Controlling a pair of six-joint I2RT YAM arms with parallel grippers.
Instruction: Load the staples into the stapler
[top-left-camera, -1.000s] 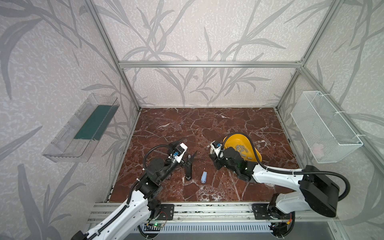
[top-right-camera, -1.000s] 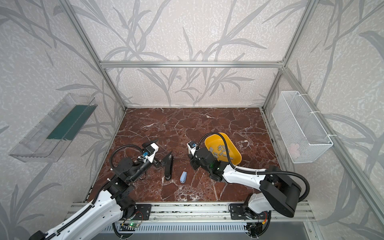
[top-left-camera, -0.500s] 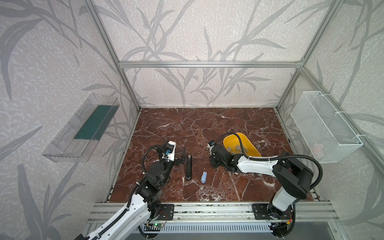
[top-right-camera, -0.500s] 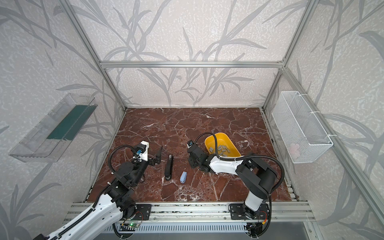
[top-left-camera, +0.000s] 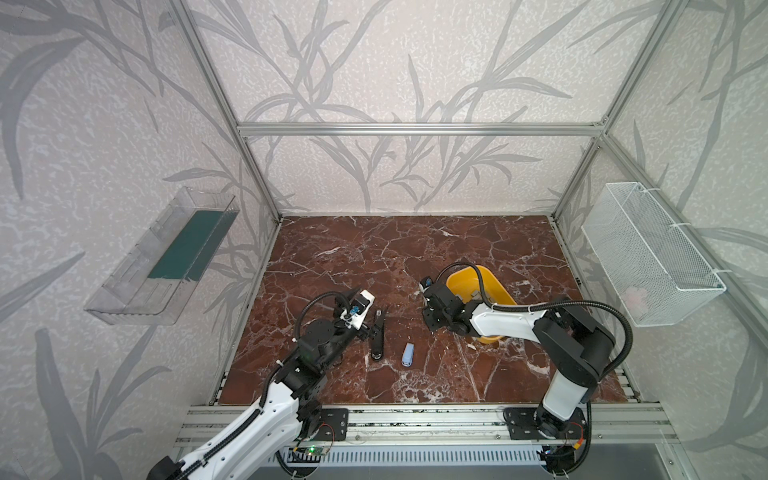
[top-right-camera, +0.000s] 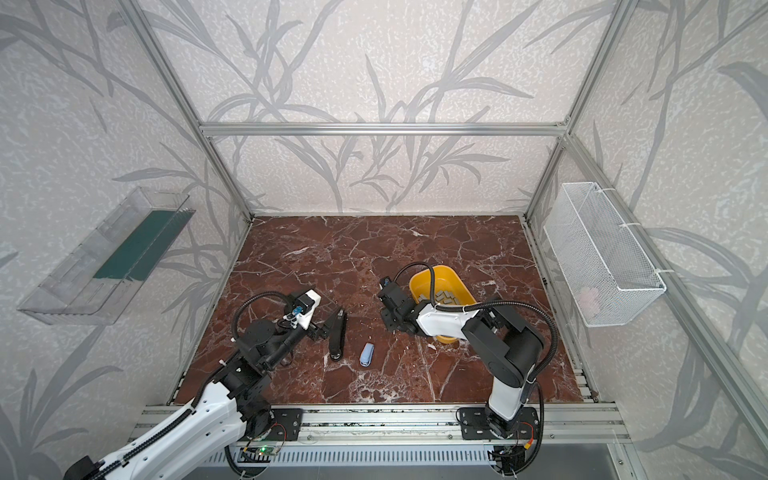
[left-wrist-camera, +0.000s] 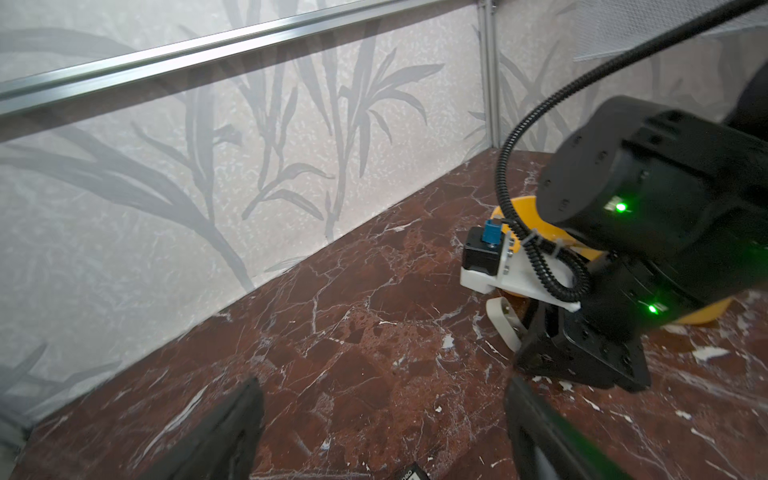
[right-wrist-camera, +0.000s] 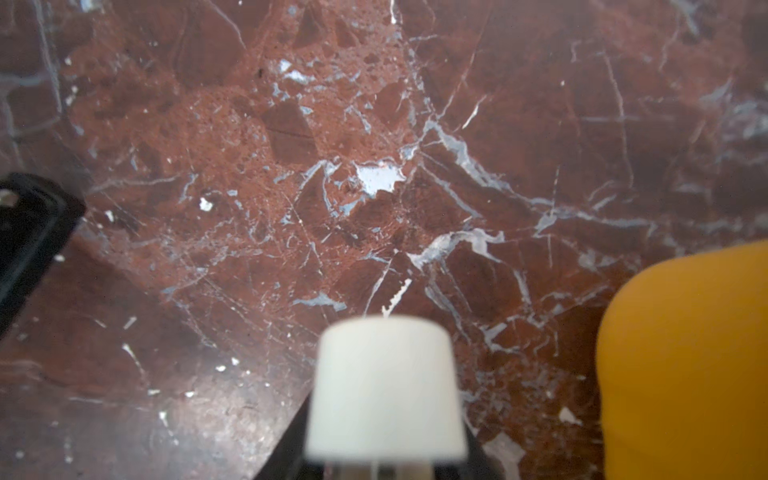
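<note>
Staples (top-right-camera: 449, 297) in ylw bin (top-right-camera: 452, 274); L jaws apart by stapler (top-right-camera: 336, 340).

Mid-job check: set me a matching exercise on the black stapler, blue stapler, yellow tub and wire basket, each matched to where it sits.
Things:
1. black stapler
2. blue stapler
3. yellow tub
4. wire basket

Places:
A. hung on the right-hand wall
B. on the marble, with staples inside
C. on the marble, alone, between the black stapler and the tub
D. on the marble, right beside the left gripper

Pairs: 1-D, 2-C, 3-B, 4-A
</note>
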